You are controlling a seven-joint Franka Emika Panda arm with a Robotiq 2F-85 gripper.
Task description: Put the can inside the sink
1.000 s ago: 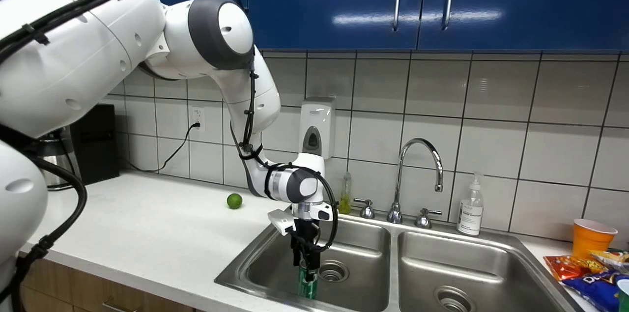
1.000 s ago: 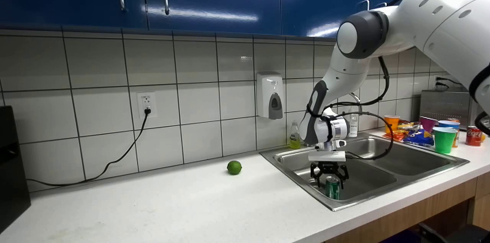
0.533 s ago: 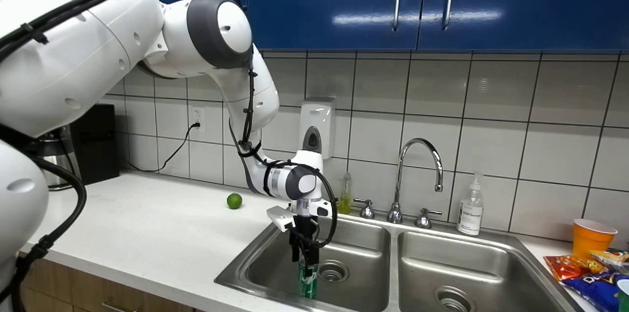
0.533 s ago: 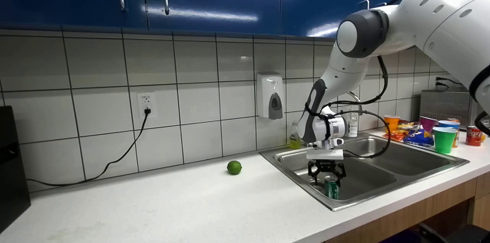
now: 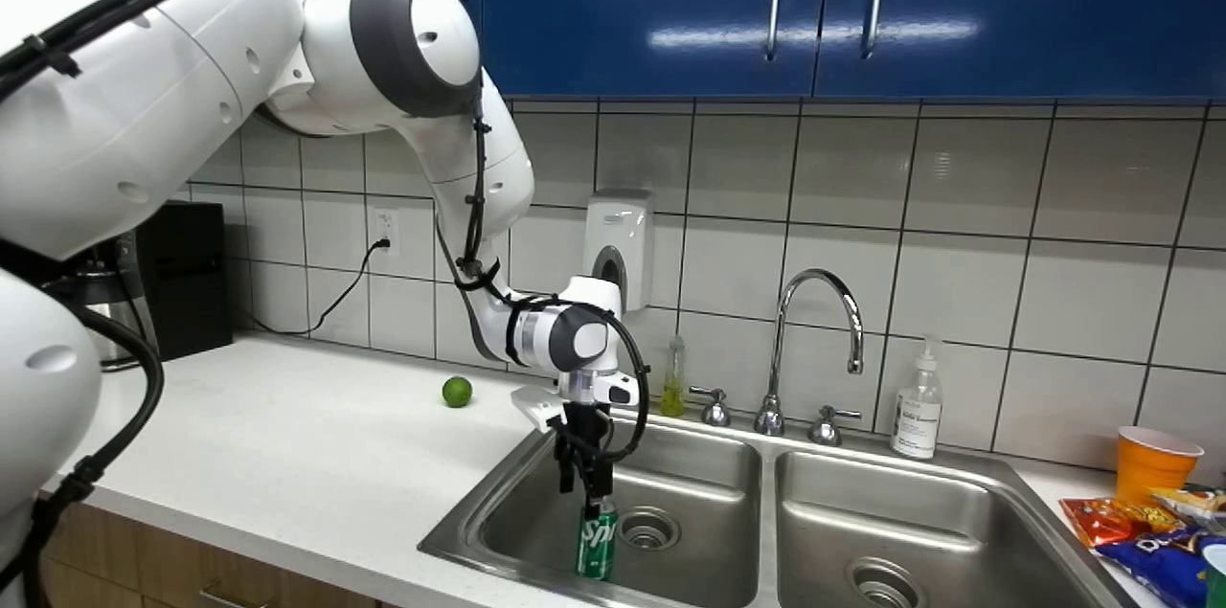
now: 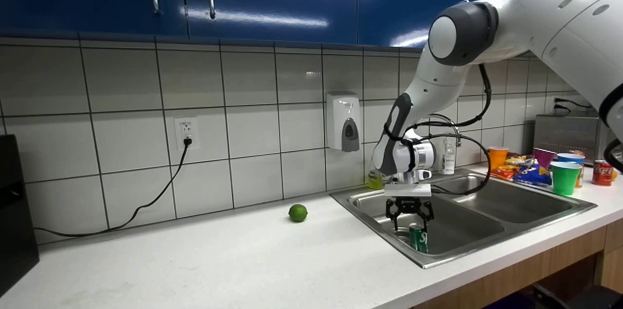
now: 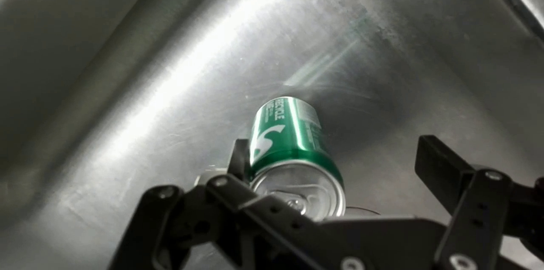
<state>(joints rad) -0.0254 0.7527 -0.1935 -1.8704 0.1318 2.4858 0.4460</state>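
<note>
The green can [image 5: 596, 546] stands in a basin of the steel sink [image 5: 690, 574], leaning slightly, near the wall by the counter front. My gripper [image 5: 578, 498] hangs just over it with its jaws spread wide. In an exterior view the can [image 6: 418, 240] shows below the gripper [image 6: 410, 227], nearer one finger. From the wrist view, the can's silvery top faces me. One finger [image 7: 240, 157] lies against or very close to the side of the can [image 7: 289, 142]. A broad gap separates it from the opposite finger [image 7: 440, 166]. Part of the can's lid is hidden behind the gripper's linkage.
A lime [image 5: 457, 392] lies on the white counter [image 5: 326, 455]. Behind the basins rise the chrome faucet [image 5: 781, 340] and a soap bottle [image 5: 917, 412]. Cups, snack bags and a red can [image 6: 602, 173] stand beyond the sink.
My gripper has risen and moved left in both exterior views, its jaws staying wide. The can has shifted slightly and turned, so more of its white lettering shows.
</note>
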